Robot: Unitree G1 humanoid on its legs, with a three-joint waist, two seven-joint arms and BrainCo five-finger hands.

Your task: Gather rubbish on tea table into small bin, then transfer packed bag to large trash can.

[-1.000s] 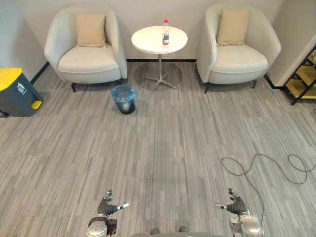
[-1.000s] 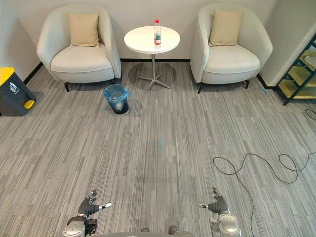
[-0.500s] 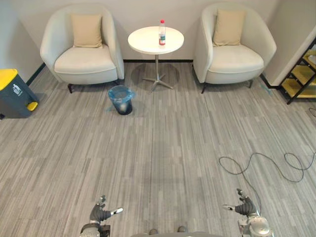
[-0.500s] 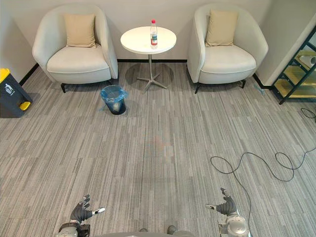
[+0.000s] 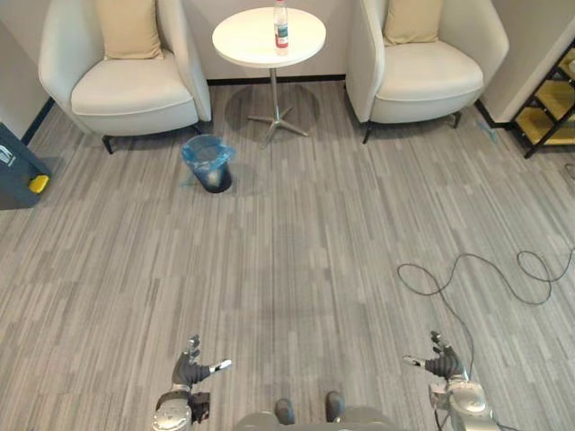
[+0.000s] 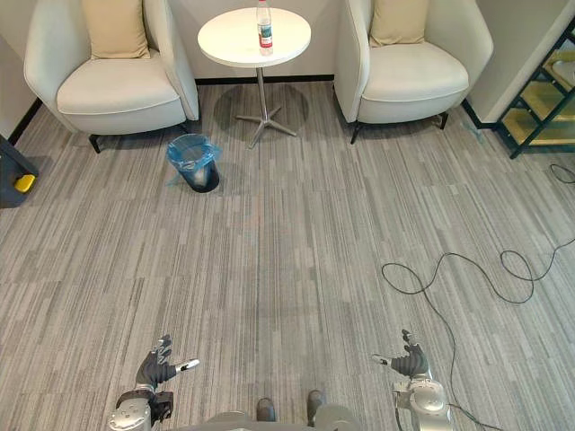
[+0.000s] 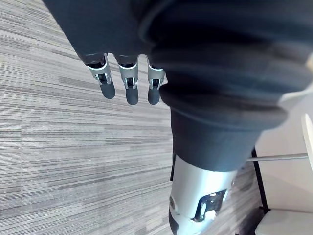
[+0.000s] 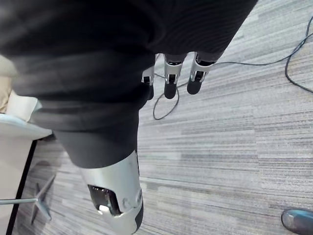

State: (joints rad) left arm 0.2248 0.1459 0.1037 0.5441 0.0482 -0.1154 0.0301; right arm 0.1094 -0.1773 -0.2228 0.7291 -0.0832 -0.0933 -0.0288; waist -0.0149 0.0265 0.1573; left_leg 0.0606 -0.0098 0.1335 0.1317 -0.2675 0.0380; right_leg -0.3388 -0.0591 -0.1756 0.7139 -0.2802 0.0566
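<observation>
A round white tea table (image 5: pixel 252 38) stands at the far middle between two armchairs, with a plastic bottle (image 5: pixel 281 22) upright on it. A small black bin (image 5: pixel 207 162) lined with a blue bag sits on the carpet in front of the left armchair. The dark large trash can (image 5: pixel 13 164) with a yellow part is at the far left edge. My left hand (image 5: pixel 191 370) and right hand (image 5: pixel 440 364) hang low at the near edge, fingers straight, holding nothing, far from the table.
Two cream armchairs (image 5: pixel 121 85) (image 5: pixel 422 76) with beige cushions flank the table. A wooden shelf (image 5: pixel 550 117) stands at the right edge. Grey striped carpet (image 5: pixel 296 251) stretches between me and the table.
The whole view has shifted: table, chairs and bin now sit nearer the top edge and look closer. Both hands stay low and open.
</observation>
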